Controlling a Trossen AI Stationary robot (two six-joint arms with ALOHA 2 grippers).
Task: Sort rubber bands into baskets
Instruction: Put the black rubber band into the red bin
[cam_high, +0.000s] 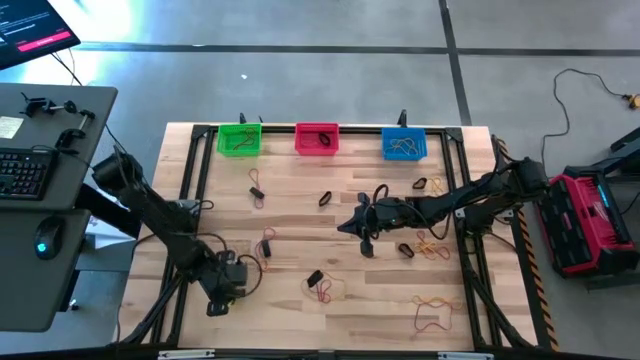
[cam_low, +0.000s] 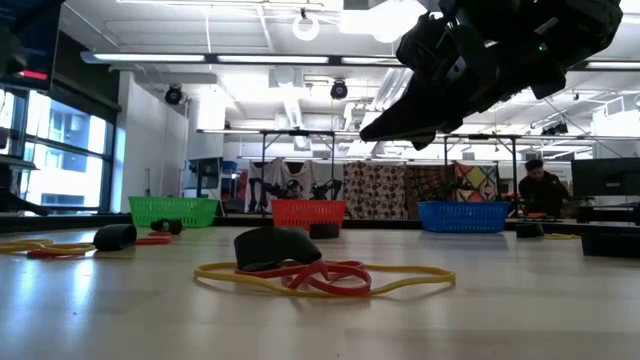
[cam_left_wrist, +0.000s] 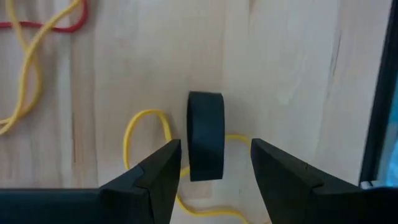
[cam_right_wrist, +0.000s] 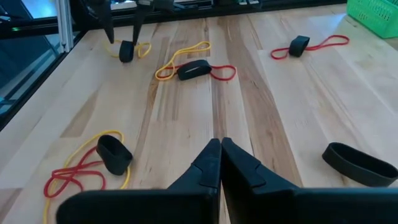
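Note:
My left gripper (cam_left_wrist: 213, 150) is open near the table's near left corner (cam_high: 224, 288) and points steeply down. Its fingers stand on either side of a black rubber band (cam_left_wrist: 205, 143) without touching it. That band stands on its edge on a yellow band (cam_left_wrist: 140, 124). The right wrist view shows the same black band (cam_right_wrist: 126, 51) under the left gripper (cam_right_wrist: 123, 34). My right gripper (cam_high: 352, 226) is shut, empty and held above the table's middle. The green (cam_high: 239, 139), red (cam_high: 317, 138) and blue (cam_high: 404, 143) baskets stand in a row at the far edge.
Loose bands lie around: a black one on red and yellow loops (cam_high: 317, 283), a red and black pair (cam_high: 256, 190), a black band (cam_high: 325, 198), yellow and red loops (cam_high: 430, 246), and a yellow loop (cam_high: 432, 316). The black frame rail (cam_left_wrist: 379, 93) runs close beside my left gripper.

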